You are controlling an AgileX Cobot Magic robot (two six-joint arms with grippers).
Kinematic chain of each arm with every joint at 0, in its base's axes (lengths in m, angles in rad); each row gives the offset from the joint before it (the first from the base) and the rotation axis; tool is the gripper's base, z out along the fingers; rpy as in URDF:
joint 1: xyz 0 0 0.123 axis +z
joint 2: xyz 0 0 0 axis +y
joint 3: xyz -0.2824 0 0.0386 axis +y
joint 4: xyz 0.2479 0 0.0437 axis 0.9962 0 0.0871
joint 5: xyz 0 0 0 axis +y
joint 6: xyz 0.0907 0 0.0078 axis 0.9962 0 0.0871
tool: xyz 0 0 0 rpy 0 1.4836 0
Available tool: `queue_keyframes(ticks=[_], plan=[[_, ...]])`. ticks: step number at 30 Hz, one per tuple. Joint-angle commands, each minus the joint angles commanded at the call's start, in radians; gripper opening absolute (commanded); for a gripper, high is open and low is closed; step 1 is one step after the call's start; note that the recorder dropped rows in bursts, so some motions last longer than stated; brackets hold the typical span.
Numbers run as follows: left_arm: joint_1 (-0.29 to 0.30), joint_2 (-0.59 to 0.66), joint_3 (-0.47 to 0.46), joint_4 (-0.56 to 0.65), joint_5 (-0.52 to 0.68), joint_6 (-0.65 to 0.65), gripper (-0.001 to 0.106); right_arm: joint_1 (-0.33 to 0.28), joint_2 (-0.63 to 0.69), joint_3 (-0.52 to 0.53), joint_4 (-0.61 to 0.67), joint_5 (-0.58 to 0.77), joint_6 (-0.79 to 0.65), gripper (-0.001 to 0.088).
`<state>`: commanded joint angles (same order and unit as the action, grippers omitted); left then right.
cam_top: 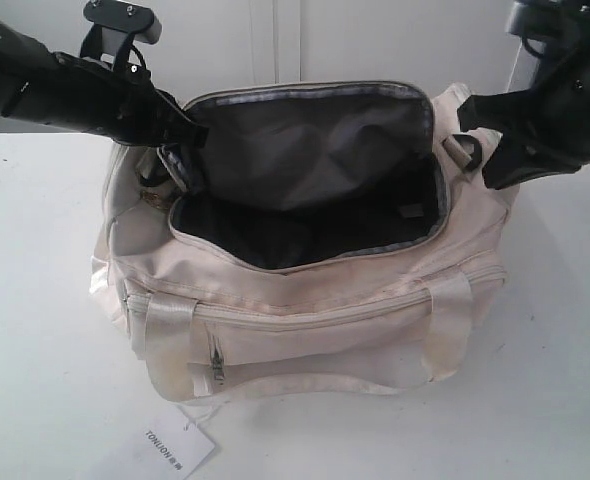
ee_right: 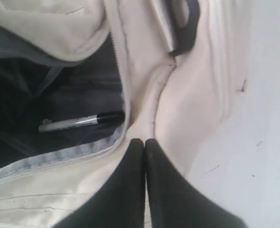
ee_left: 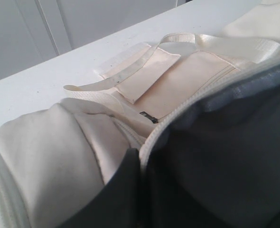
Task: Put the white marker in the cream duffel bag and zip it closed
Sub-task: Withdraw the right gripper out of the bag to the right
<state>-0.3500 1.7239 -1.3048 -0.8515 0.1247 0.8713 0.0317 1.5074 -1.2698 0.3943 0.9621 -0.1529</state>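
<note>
The cream duffel bag (cam_top: 305,330) stands in the middle of the white table with its top unzipped and the dark lining showing. My left gripper (cam_top: 195,128) is shut on the zipper edge of the bag's top flap (ee_left: 187,102) and holds it up at the bag's left end. The white marker (ee_right: 80,121), dark cap on, lies on the dark lining inside the bag; it does not show in the exterior view. My right gripper (ee_right: 144,141) is shut with nothing between its fingers, just outside the opening's rim at the bag's right end (cam_top: 495,172).
A white paper tag (cam_top: 175,450) lies on the table (cam_top: 45,300) in front of the bag. Satin handle straps (cam_top: 170,330) hang down the bag's front. A black strap ring (ee_right: 187,28) sits on the right end. A pale wall runs behind the table.
</note>
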Motion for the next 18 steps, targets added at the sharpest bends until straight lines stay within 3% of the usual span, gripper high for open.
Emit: queue_keyframes(ticks=[6,18], plan=[[0.000,0.000,0.000,0.000,0.000,0.000,0.000,-0.054,0.000,0.000,0.062,-0.002,0.000,0.0000],[0.000,0.000,0.000,0.000,0.000,0.000,0.000,-0.054,0.000,0.000,0.058,-0.017,0.026,0.0000]])
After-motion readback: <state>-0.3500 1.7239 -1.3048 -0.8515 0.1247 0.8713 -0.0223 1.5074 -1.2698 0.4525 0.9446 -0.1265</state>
